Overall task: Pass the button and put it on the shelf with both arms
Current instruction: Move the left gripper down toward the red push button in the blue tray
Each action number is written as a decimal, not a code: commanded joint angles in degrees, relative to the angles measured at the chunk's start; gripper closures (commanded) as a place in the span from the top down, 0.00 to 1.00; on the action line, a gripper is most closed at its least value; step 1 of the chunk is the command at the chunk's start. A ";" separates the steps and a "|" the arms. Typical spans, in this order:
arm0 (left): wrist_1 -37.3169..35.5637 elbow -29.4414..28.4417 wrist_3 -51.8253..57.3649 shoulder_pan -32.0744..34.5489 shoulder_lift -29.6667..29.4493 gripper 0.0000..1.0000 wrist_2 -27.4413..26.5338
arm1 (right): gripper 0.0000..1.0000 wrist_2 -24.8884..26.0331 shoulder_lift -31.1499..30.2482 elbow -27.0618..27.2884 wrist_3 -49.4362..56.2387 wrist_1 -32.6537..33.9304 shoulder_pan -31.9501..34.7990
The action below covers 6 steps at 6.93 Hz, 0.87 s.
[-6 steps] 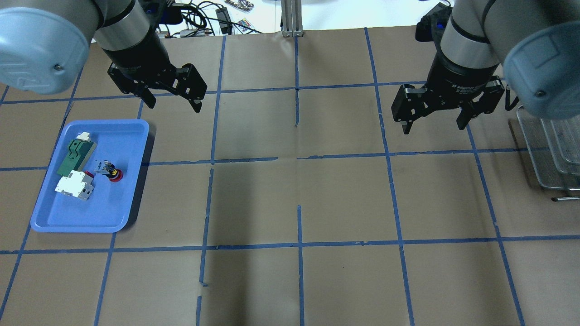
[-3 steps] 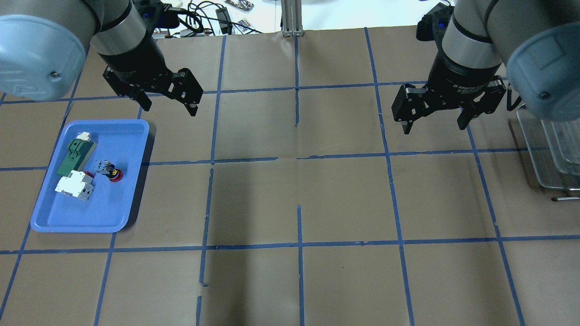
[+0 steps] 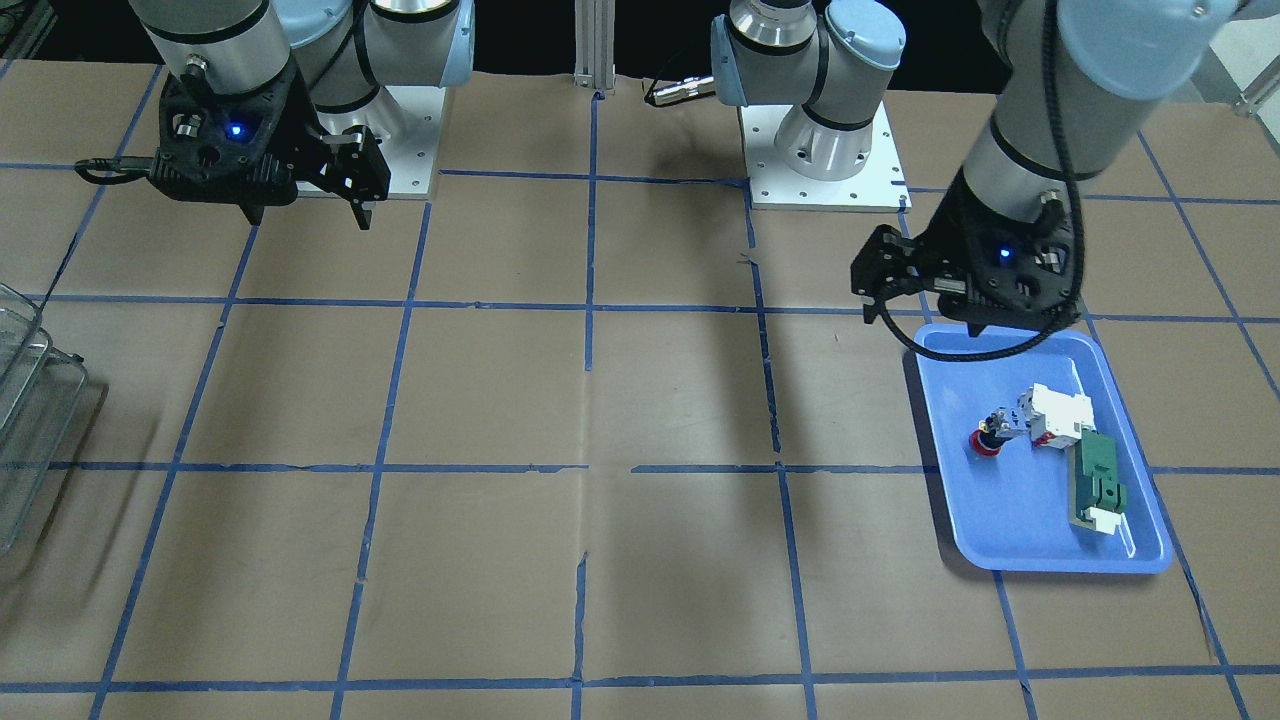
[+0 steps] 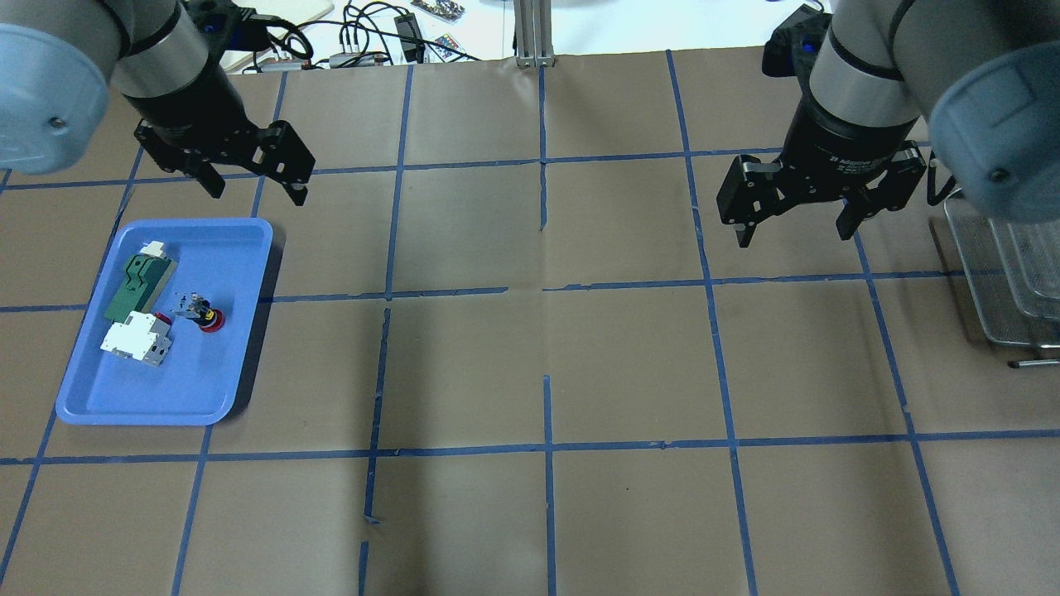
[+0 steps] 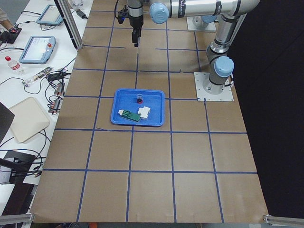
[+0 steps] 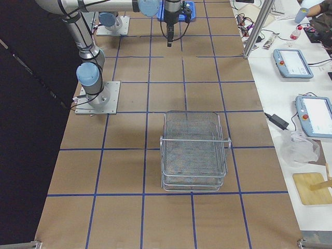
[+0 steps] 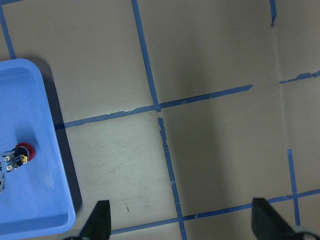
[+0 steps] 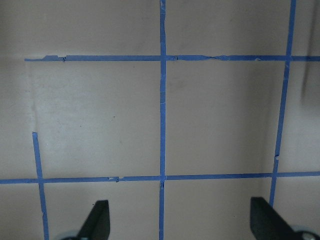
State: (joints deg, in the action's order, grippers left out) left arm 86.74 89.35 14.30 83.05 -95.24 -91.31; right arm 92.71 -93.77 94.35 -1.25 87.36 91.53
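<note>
The button [image 4: 207,317], red cap and dark body, lies in the blue tray [image 4: 166,389] at the table's left. It also shows in the front view [image 3: 985,441] and at the left edge of the left wrist view [image 7: 20,152]. My left gripper [image 4: 258,192] is open and empty, hovering over the tray's edge on my side, apart from the button; the front view shows it too [image 3: 925,315]. My right gripper [image 4: 792,236] is open and empty above bare table on the right. The wire shelf [image 4: 1002,290] stands at the right edge, seen whole in the right view [image 6: 194,150].
A white block [image 4: 137,339] and a green flat part [image 4: 137,281] lie in the tray beside the button. An aluminium post [image 4: 534,33] and cables [image 4: 364,33] stand past the table's far edge. Brown paper with blue tape lines covers the table.
My left gripper has moved to the left, toward the tray's edge, staying open. My right gripper has hardly moved. The button has not moved.
</note>
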 commanded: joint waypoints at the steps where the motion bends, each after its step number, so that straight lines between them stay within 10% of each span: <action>1: -2.00 2.04 1.70 -6.99 -4.66 1.00 -0.36 | 1.00 0.54 0.08 0.13 0.45 -0.34 -0.12; 4: -20.69 10.91 10.12 -16.77 -12.93 1.00 -0.36 | 1.00 0.45 -1.68 1.01 -0.15 -1.67 0.14; 6: -20.22 11.45 10.84 -20.02 -14.79 1.00 -0.27 | 1.00 -0.51 -1.94 1.36 0.46 -2.89 0.32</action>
State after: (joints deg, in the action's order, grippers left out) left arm 66.95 100.01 24.66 64.83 -108.55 -91.67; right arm 92.50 -95.47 95.53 -0.88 85.36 91.75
